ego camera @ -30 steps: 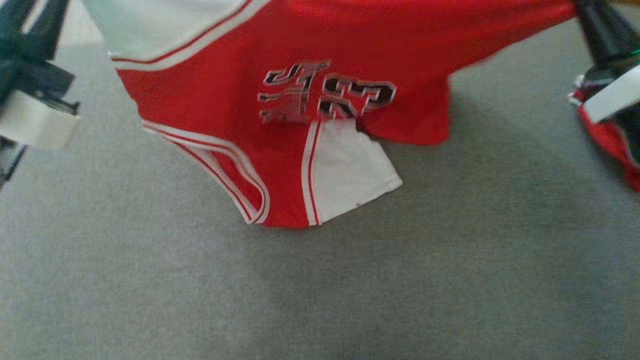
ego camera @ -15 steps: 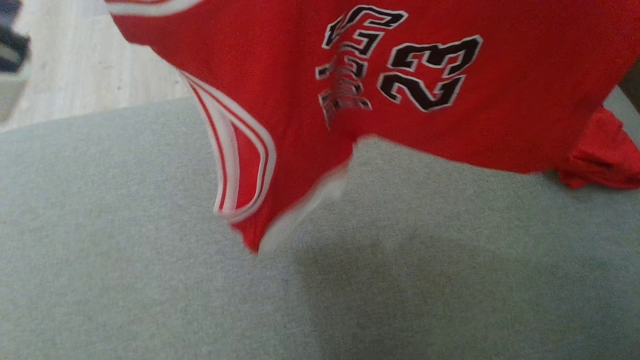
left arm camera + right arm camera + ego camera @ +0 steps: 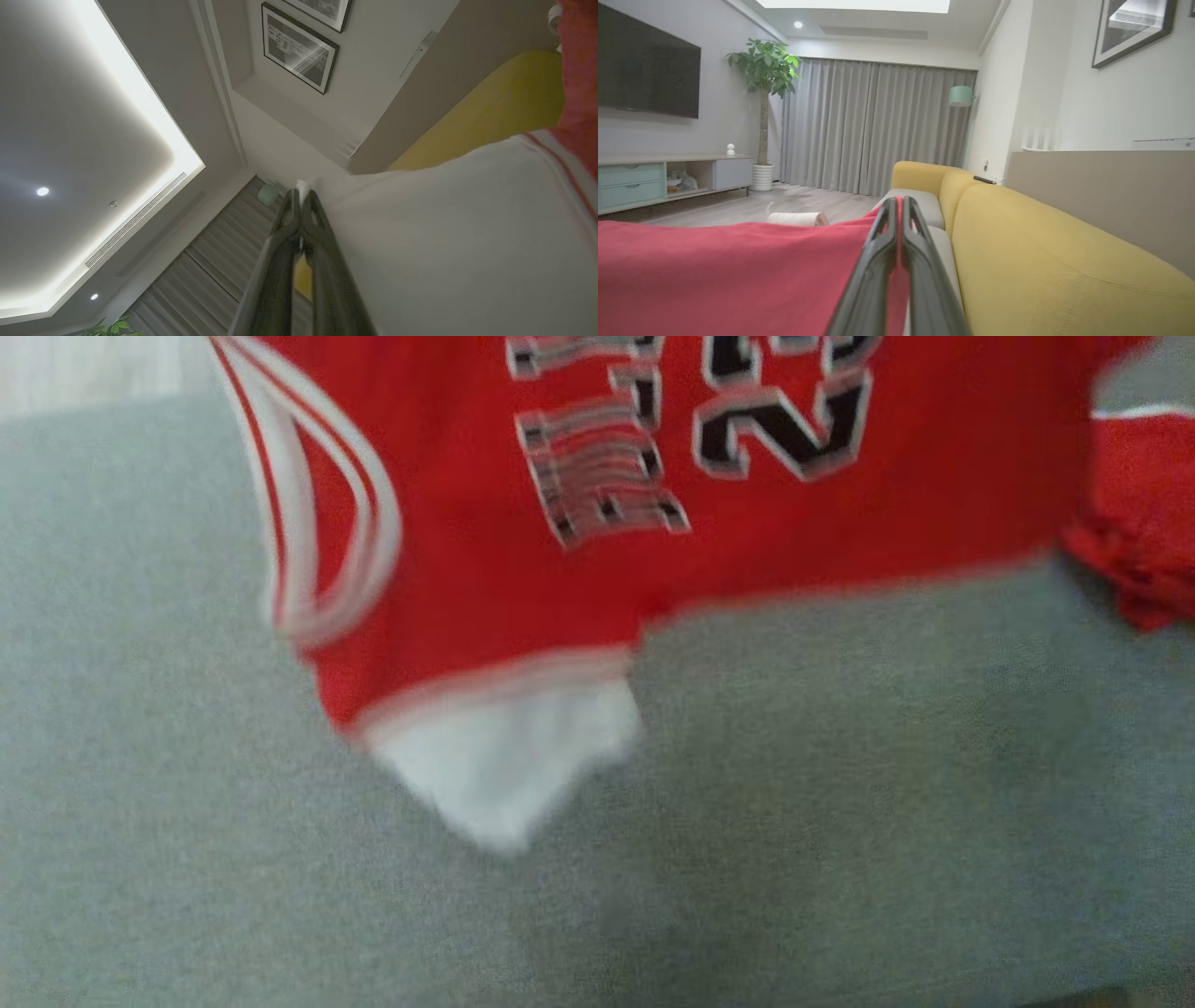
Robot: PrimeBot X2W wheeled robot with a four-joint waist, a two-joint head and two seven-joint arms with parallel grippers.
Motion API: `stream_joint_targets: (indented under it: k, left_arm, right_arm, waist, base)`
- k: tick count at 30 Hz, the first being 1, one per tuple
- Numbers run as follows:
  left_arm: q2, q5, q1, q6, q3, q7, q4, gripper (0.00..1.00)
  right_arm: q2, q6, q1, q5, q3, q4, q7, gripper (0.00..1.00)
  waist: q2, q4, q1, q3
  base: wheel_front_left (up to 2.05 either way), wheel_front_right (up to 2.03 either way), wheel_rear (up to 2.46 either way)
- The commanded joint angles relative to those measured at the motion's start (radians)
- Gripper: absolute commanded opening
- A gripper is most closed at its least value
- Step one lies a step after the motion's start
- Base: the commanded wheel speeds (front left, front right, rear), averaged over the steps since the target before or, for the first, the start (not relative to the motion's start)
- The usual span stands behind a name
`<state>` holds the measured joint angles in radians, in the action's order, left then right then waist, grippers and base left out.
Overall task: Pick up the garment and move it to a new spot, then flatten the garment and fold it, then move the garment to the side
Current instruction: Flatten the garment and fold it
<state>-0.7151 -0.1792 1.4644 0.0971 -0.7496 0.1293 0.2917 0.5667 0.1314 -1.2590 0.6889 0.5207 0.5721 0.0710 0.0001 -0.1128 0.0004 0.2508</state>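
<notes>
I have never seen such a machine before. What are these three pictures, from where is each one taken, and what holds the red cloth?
This is a wheeled robot with two arms, each ending in a pincer of two long dark fingers. One picture comes from a camera on its head, looking down: a red garment with white trim hangs over a grey surface. The other two come from cameras on the wrists. There the left pincer is shut on a white part of the garment, and the right pincer is shut on a red part, beside a yellow sofa. So both arms hold the garment up.
</notes>
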Motion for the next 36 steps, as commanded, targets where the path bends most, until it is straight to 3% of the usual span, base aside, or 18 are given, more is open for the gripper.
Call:
stream_joint_targets:
  k: [1,9,15,22,26,27,31,36]
  left_arm:
    - [-0.018,0.033,0.098,-0.007,0.036,0.021,0.019,0.00]
    - [0.095,0.160,0.306,-0.117,0.030,0.123,0.188,0.00]
    - [0.089,0.133,0.257,-0.096,0.017,0.132,0.217,0.00]
    - [0.023,0.089,-0.028,-0.151,-0.008,0.132,0.043,0.00]
    - [-0.034,0.054,-0.279,-0.228,-0.021,0.132,-0.102,0.00]
    - [-0.034,0.054,-0.279,-0.228,-0.021,0.132,-0.102,0.00]
    - [-0.084,0.018,-0.540,-0.321,-0.038,0.132,-0.225,0.00]
    - [-0.116,-0.010,-0.810,-0.405,-0.092,0.132,-0.319,0.00]
  right_arm:
    - [-0.016,-0.001,-0.058,-0.022,-0.006,-0.001,0.023,0.00]
    - [-0.068,-0.001,-0.224,-0.143,-0.078,0.122,0.175,0.00]
    - [-0.077,-0.001,-0.178,-0.198,-0.109,0.164,0.190,0.00]
    - [-0.087,-0.001,-0.017,-0.246,-0.143,0.160,0.190,0.00]
    - [-0.084,-0.001,0.136,-0.280,-0.182,0.143,0.191,0.00]
    - [-0.084,-0.001,0.136,-0.280,-0.182,0.143,0.191,0.00]
    - [-0.082,-0.001,0.323,-0.314,-0.239,0.099,0.191,0.00]
    - [-0.085,-0.001,0.557,-0.356,-0.301,0.022,0.191,0.00]
  waist:
    - [-0.0001,0.015,-0.0004,0.108]
    - [-0.0001,0.045,-0.0004,0.213]
    - [-0.0001,0.076,-0.0004,0.250]
    - [-0.0001,0.107,-0.0004,0.266]
    - [-0.0001,0.111,-0.0004,0.231]
    - [-0.0001,0.111,-0.0004,0.231]
    - [-0.0001,0.110,-0.0004,0.182]
    - [-0.0001,0.107,-0.0004,0.127]
  base:
    - [0.00,0.00,0.00]
    - [0.00,0.00,0.00]
    - [0.00,0.00,0.00]
    - [0.00,0.00,0.00]
    - [0.00,0.00,0.00]
    - [0.00,0.00,0.00]
    - [0.00,0.00,0.00]
    - [0.00,0.00,0.00]
